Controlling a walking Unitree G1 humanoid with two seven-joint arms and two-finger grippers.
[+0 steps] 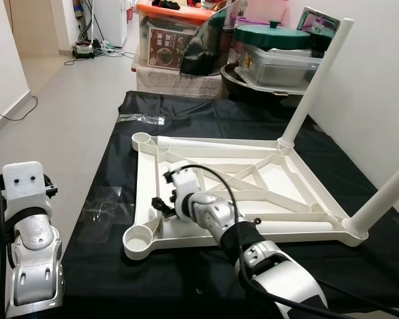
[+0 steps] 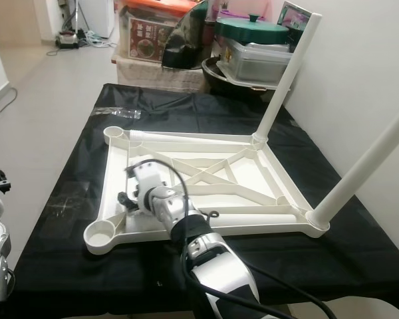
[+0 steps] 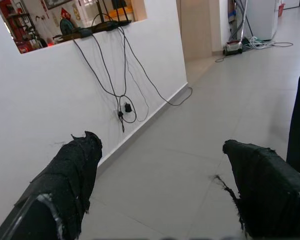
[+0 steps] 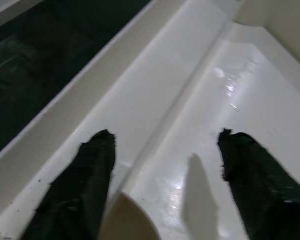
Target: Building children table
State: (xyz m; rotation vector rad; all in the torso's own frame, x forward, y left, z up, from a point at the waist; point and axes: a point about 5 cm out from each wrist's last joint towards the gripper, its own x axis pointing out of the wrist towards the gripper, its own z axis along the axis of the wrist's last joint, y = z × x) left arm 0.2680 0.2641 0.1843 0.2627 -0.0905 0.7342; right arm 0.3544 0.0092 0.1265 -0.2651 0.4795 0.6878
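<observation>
- Right gripper [image 4: 162,150] was spread wide, holding nothing; its two black fingers [image 4: 92,170] straddled a raised rib on the underside of the white tabletop [image 1: 279,183], near the left-hand side rail.
- In the head views the right gripper [image 1: 165,199] sat over the frame's left side, between the near-left empty socket [image 1: 139,240] and the far-left empty socket [image 1: 144,139]; right arm [image 1: 253,249] reached in from the bottom edge.
- Left gripper [image 3: 162,165] was also spread and empty, pointing at floor tiles and a white wall, away from the work; left arm [image 1: 30,246] hung idle beside the black cloth [image 1: 100,199].
- Tabletop lay upside down on the black cloth; two white legs were already standing in the right-hand sockets, far leg [image 1: 316,80] and near leg [image 1: 386,196]. Two left sockets not yet filled, so roughly half done by my read.
- Risks: fingers closing on the rib or rail could drag or tilt the light frame [image 1: 216,179] on the cloth, maybe tipping the two standing legs if they aren't seated fully. The black cable looping over the wrist could snag on a rib or socket.
- Hard to tell: whether the fingertips touched the plastic or hovered just above it; wrist view blurred. A loose leg lay inside the frame along its far rail. Near leg's top was cut off by the frame edge. Clutter of bins [image 1: 166,36] and a pot [image 1: 272,33] behind the table, contents unclear.
</observation>
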